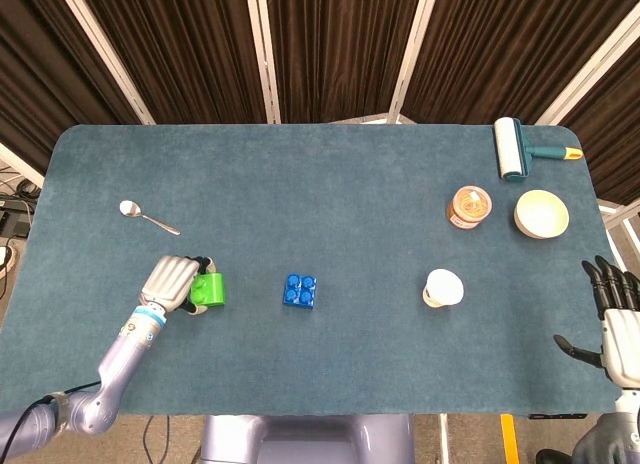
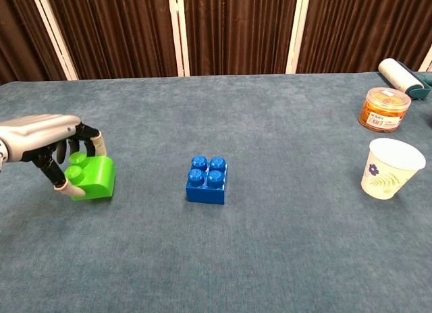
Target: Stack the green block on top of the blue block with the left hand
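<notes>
At lower left of the head view, the left hand (image 1: 172,283) pinches the green block (image 1: 209,288), fingers curled over it and thumb underneath, tilting it. The blue block (image 1: 301,291) sits to its right, toward frame centre, well apart.

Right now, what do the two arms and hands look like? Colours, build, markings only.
Left hand: silver-grey shell over the back, black fingers with pale beige tips. A blue-and-white band marks its wrist; the forearm is glossy lavender-grey. Right hand: the same pale shell with black fingers, seen only at the edge of the head view; its arm barely shows. A black cable is visible on the left arm.
</notes>
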Controlling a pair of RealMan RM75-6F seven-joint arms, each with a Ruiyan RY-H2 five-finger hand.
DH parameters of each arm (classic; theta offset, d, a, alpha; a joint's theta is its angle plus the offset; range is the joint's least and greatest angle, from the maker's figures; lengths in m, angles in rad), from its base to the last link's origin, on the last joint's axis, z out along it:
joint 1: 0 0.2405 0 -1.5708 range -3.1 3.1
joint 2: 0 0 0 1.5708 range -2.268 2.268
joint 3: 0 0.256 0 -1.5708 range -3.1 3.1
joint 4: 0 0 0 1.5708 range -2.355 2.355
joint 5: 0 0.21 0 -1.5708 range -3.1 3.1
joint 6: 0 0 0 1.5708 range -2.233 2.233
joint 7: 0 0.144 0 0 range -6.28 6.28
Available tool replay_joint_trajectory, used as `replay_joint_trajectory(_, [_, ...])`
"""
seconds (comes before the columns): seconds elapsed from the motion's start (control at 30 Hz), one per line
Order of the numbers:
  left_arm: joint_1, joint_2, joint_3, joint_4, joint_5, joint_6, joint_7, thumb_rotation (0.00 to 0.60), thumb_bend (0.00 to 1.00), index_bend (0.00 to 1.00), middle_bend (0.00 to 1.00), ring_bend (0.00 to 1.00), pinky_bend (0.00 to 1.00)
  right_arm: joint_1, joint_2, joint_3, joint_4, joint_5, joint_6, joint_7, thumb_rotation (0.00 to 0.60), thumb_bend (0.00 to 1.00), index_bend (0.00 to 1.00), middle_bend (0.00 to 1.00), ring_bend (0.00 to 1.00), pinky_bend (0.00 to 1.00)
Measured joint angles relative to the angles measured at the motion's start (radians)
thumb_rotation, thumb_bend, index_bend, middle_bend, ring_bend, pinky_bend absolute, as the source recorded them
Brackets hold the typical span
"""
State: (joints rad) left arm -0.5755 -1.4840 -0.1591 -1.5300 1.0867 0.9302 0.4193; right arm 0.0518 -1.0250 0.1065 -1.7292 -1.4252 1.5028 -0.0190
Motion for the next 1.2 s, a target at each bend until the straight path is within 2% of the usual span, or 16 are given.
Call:
replay_joint_trajectory(0.1, [-0.005,0.021,-0.017,-0.059,0.001,0.002,-0.026,0.6,0.12,0.44,0.44,0.46,0.47,-0.002,0.001,0.0,0.0,0.0,0.003,0.0,0.6,0.0,0.0,0.0,0.0,0.0])
replay_joint_trajectory(0.3, [-0.059,0.067,-0.084,-0.203,-0.037,-0.024,-0.066,0.6,0.12,0.44,0.44,0.46,0.46,-0.002,-0.002,0.004,0.003,0.01,0.002,-0.005,0.6,0.0,0.0,0.0,0.0,0.0])
replay_joint_trajectory(0.47, [-0.14,0.062,-0.117,-0.243,-0.108,-0.033,0.003,0.6,0.12,0.44,0.44,0.46,0.43,0.003,-0.006,0.014,0.012,0.032,-0.008,-0.006,0.6,0.0,0.0,0.0,0.0,0.0])
replay_joint_trajectory(0.63, [-0.221,0.028,-0.124,-0.237,-0.211,-0.031,0.102,0.6,0.12,0.44,0.44,0.46,0.43,0.008,-0.013,0.02,0.025,0.058,-0.024,-0.012,0.6,0.0,0.0,0.0,0.0,0.0])
replay_joint_trajectory(0.77, [-0.269,-0.008,-0.115,-0.204,-0.277,-0.047,0.132,0.6,0.12,0.44,0.44,0.46,0.43,0.013,-0.019,0.024,0.034,0.075,-0.036,-0.021,0.6,0.0,0.0,0.0,0.0,0.0])
replay_joint_trajectory(1.2, [-0.372,-0.108,-0.088,-0.08,-0.353,-0.076,0.145,0.6,0.12,0.44,0.44,0.46,0.43,0.019,-0.028,0.04,0.058,0.122,-0.056,-0.027,0.6,0.0,0.0,0.0,0.0,0.0])
